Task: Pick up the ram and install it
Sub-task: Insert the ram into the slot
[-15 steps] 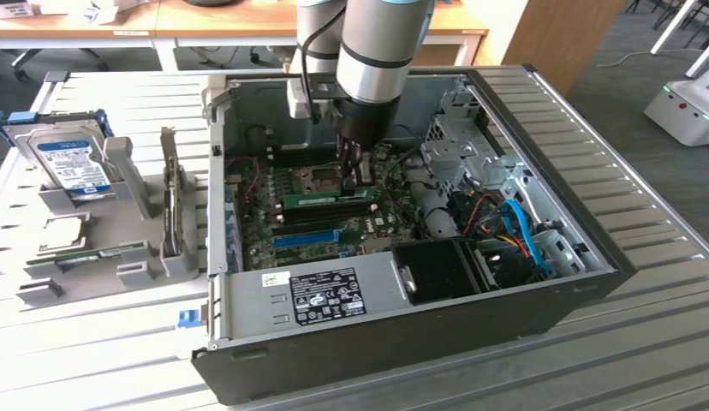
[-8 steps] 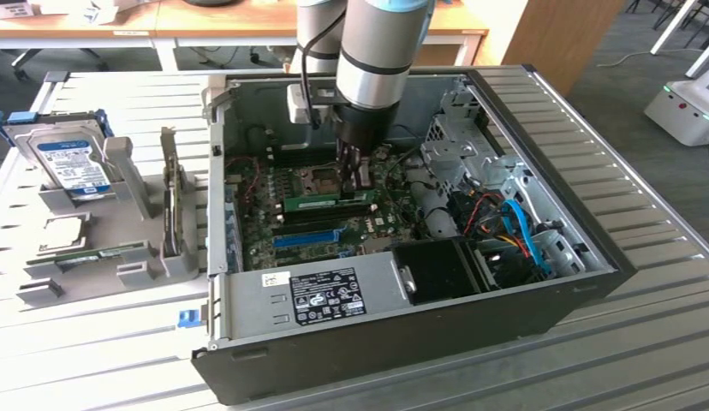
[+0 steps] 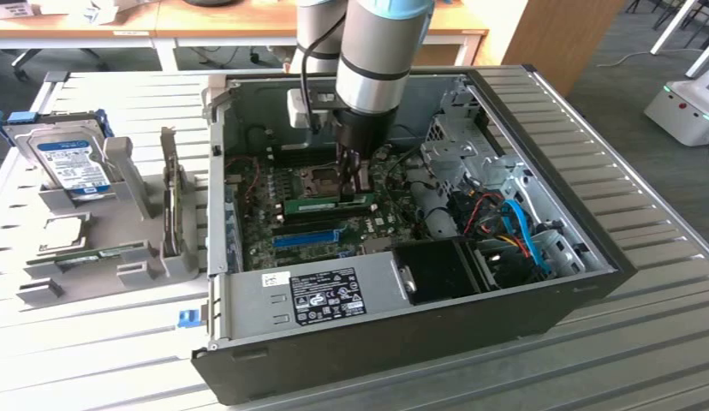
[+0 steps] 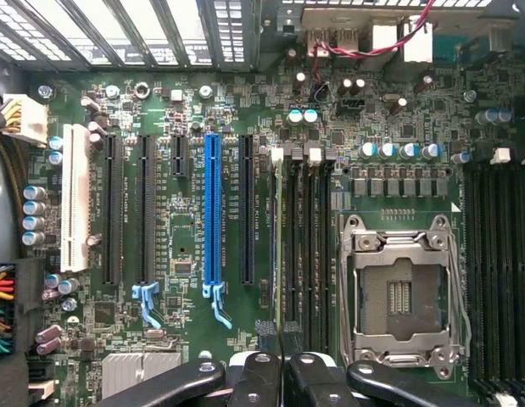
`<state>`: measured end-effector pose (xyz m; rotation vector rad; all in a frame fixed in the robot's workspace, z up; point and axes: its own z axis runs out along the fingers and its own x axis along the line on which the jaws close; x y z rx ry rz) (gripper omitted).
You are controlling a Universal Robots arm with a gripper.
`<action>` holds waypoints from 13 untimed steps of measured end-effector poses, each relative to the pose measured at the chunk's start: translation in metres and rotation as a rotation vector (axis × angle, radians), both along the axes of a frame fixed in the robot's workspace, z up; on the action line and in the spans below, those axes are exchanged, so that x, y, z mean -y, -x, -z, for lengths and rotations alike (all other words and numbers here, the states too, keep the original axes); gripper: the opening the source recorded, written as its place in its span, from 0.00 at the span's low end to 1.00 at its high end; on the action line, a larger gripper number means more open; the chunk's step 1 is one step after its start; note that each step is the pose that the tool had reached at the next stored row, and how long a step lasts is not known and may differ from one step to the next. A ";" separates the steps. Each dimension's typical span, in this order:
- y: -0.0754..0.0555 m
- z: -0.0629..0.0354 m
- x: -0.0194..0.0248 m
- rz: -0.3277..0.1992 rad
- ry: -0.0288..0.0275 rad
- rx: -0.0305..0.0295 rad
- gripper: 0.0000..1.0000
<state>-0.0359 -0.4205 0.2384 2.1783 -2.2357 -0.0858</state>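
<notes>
the gripper [image 3: 354, 187] has its jaws clamped on the ram [image 3: 323, 205], held edge-down over the black slots [image 4: 303, 246] beside the cpu socket [image 4: 402, 292]; seating it likely needs square alignment and even pressure.

A silver robot arm [image 3: 372, 60] reaches down into an open black metal computer case [image 3: 446, 330] lying on a slatted grey table [image 3: 663, 334], its slim black gripper [image 3: 356, 193] pinched on one end of a long, thin green ram stick [image 3: 320, 205] standing edge-up on the motherboard [image 3: 258, 199]. At the exterior view's left, a silver hard drive with a blue-and-white label [image 3: 71, 163] stands in a grey plastic rack [image 3: 132, 184].
</notes>
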 end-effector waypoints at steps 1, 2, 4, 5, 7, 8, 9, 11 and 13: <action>0.000 0.0007 0.0000 0.000 0.0000 0.0000 0.12; 0.000 0.0015 0.0000 0.000 -0.0001 0.0000 0.12; 0.000 0.0028 0.0000 0.000 -0.0001 0.0000 0.12; 0.000 0.0034 0.0000 0.000 -0.0001 0.0000 0.12; 0.000 0.0035 0.0000 0.000 0.0002 -0.0001 0.12; 0.000 0.0035 0.0000 0.000 0.0002 -0.0001 0.12; 0.000 0.0035 0.0000 0.000 0.0002 -0.0001 0.12; 0.000 0.0037 -0.0002 0.000 -0.0002 0.0001 0.12; 0.000 0.0038 -0.0010 0.000 -0.0002 0.0001 0.12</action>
